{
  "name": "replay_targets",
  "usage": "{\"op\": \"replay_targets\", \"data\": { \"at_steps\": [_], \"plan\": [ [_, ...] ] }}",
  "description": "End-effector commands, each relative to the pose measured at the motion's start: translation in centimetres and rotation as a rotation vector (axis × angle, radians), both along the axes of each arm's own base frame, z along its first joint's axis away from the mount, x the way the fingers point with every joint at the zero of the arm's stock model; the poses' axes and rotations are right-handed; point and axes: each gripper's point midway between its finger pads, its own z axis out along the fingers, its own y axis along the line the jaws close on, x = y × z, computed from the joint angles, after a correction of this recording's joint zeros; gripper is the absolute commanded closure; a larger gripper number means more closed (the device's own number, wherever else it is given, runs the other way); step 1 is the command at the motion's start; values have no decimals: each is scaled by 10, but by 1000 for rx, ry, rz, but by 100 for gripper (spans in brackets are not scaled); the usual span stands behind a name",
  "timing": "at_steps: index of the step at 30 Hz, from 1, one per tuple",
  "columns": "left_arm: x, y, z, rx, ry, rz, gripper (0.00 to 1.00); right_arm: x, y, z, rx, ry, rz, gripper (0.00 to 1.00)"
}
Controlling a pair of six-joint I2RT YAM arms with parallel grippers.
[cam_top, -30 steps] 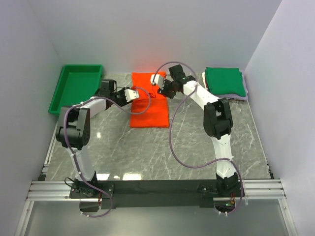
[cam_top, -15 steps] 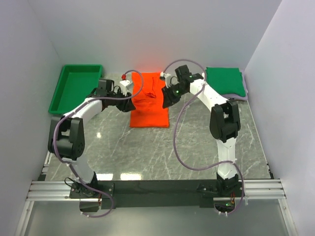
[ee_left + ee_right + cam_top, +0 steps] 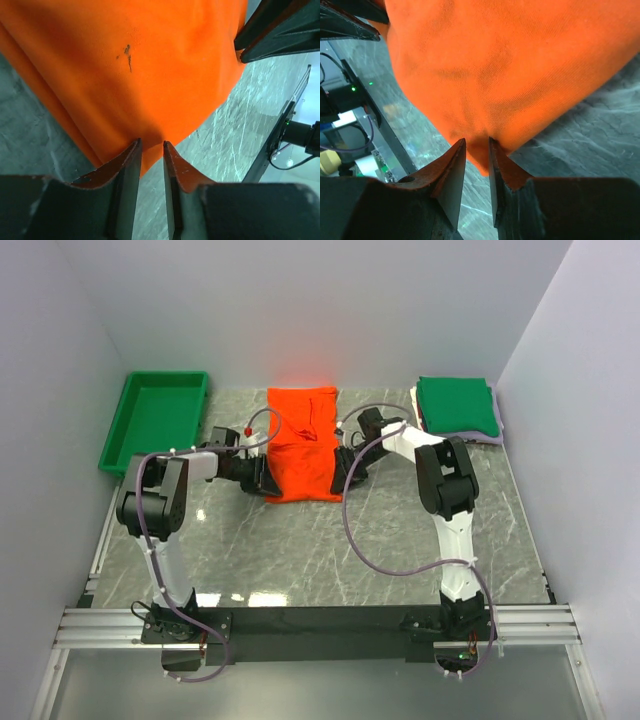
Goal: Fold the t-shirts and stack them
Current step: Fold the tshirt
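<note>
Orange-red tee [image 3: 303,445]: my left jaws and right jaws are each still part open at a hem corner; once they close, uneven pulling could slip it free.

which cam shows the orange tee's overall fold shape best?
Top external: the whole orange tee shows as a narrow rectangle. The wrist views each show only one corner of it, at the part-open jaws of the left gripper and the right gripper.

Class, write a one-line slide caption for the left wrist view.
Left tool reaching for the edge of the orange t-shirt over the grey table.
</note>
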Motion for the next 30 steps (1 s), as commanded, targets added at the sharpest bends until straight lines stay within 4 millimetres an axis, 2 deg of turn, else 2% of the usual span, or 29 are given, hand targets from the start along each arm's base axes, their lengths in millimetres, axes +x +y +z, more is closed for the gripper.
{"op": "replay_targets", "data": {
  "at_steps": [1,4,6,10,11,13,14,16,17,19,20,21,22,23,24,25,26,27,28,29,30],
  "plan": [
    [-12,3,-15,24,71,36,69,-10,-18,-27,-109,18,-36,67],
    [-31,6,-22,31,129,40,70,-22,-25,-28,-140,30,-37,67],
    [-48,7,-19,26,155,29,72,-37,-33,-26,-162,42,-37,67],
    [-73,7,6,-16,125,-29,73,-68,-52,-19,-192,4,31,67],
    [-78,8,18,-17,59,-60,72,-69,-53,-4,-175,-39,39,67],
    [-84,11,33,-8,-15,-101,70,-84,-50,15,-105,-49,94,65],
    [-82,14,49,1,-124,-117,66,-86,-49,34,-70,-91,112,65],
    [-79,17,60,59,-257,-164,62,-93,-48,52,-31,-148,160,65],
    [-81,14,71,88,-375,-235,60,-92,-48,64,-20,-203,168,64],
    [-79,17,74,164,-478,-285,58,-88,-50,69,-33,-290,204,63],
    [-80,14,79,195,-584,-358,57,-83,-56,71,-82,-365,215,62],
    [-81,14,80,217,-639,-399,56,-72,-57,70,-106,-464,249,60],
    [-78,17,79,259,-700,-430,55,-77,-55,64,-133,-510,293,59],
    [-76,18,80,298,-830,-488,53,-73,-58,68,-162,-593,317,58],
    [-76,21,78,322,-897,-525,52,-52,-61,69,-217,-749,340,53],
    [-76,22,78,346,-974,-565,52,-60,-68,53,-249,-786,375,50],
    [-73,25,78,390,-1105,-608,49,-61,-64,61,-250,-889,417,47],
    [-74,25,77,402,-1161,-630,48,-47,-62,62,-289,-1032,480,46],
    [-75,25,75,411,-1203,-659,46,-55,-64,50,-306,-1055,532,46],
    [-81,22,69,412,-1248,-718,46,-58,-56,50,-301,-1102,578,46],
    [-79,20,68,413,-1279,-733,46,-53,-51,52,-301,-1168,614,46]
  ]
}}
